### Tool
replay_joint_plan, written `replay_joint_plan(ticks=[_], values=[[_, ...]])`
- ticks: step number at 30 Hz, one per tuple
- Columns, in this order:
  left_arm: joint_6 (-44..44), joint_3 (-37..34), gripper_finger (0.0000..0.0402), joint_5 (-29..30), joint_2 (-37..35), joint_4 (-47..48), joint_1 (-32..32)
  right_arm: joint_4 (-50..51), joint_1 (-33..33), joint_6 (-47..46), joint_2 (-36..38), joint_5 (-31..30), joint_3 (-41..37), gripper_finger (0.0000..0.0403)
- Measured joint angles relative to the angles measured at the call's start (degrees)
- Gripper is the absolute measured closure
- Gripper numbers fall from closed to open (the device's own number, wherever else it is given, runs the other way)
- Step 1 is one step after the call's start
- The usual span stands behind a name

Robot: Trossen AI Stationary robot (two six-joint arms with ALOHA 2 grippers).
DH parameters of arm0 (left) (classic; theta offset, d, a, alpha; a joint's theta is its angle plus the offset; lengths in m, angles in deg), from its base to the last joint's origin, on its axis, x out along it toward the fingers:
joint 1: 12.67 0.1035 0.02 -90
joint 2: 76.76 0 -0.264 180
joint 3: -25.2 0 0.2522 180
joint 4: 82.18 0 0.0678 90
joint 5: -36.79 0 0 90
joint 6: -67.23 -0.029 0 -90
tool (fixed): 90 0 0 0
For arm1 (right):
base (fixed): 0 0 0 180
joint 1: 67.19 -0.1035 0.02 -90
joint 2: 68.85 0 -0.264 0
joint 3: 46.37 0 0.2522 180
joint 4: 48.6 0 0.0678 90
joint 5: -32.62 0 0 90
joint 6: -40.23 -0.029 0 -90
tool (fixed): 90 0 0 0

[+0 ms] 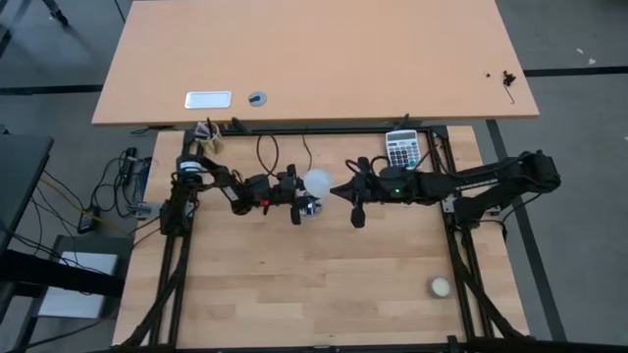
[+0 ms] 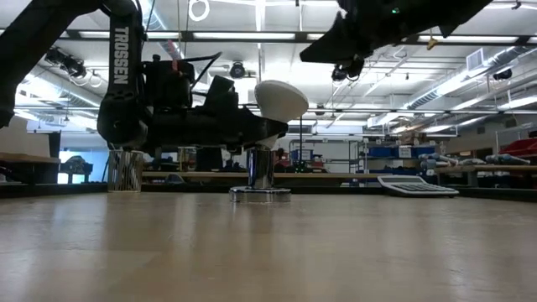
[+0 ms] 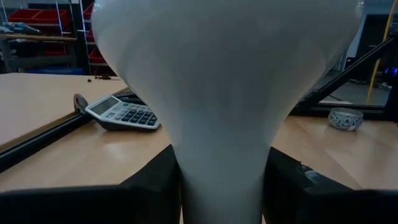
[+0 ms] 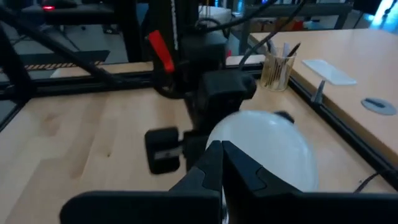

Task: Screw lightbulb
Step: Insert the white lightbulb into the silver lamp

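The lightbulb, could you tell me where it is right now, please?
In the high view the lightbulb sits mid-table toward the back, gripped at its neck by the left gripper over the socket, with the shut right gripper beside it.

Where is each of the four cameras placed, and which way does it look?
High view: above the table, straight down; both arms, left gripper, right gripper.
Low view: table height, level into the room; lightbulb on its socket.
Left wrist view: forward past its jaws, closed on the lightbulb.
Right wrist view: forward past its shut jaws, at the bulb's dome.
Shared: calculator appears in high, low and left wrist views.
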Motion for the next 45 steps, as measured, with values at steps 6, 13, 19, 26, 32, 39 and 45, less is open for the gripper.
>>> replay_joint_plan(ticks=[6, 13, 19, 26, 32, 39, 45], values=[[-0.10, 0.00, 0.0246, -1.58, -0.09, -0.02, 0.02, 6.81, 0.45, 1.78, -6.07, -6.12, 8.08, 0.0390], [-0.21, 0.00, 0.0246, -3.50, -0.09, -0.03, 0.04, 18.00, 2.19, -0.83, -12.38, -8.95, 16.41, 0.0390], [-0.30, -0.81, 0.0246, -4.07, -0.09, -0.07, 0.09, 18.43, 2.73, 0.92, -18.48, -3.31, 22.19, 0.0391], [-0.32, -1.87, 0.0235, -3.77, -0.26, -0.07, 0.22, 21.00, 2.70, 2.68, -20.69, -2.38, 25.28, 0.0391], [-0.13, -2.21, 0.0217, -4.11, -0.78, 0.57, 0.11, 24.06, 2.62, 2.84, -19.26, -1.79, 25.21, 0.0391], [-0.21, -3.53, 0.0214, -4.20, -2.67, 0.80, 0.11, 24.50, 2.64, 2.32, -19.24, -1.80, 25.17, 0.0391], [-0.20, -4.31, 0.0214, -4.19, -2.78, 0.52, 0.12, 24.20, 2.84, 2.40, -19.58, -1.36, 25.15, 0.0391]])
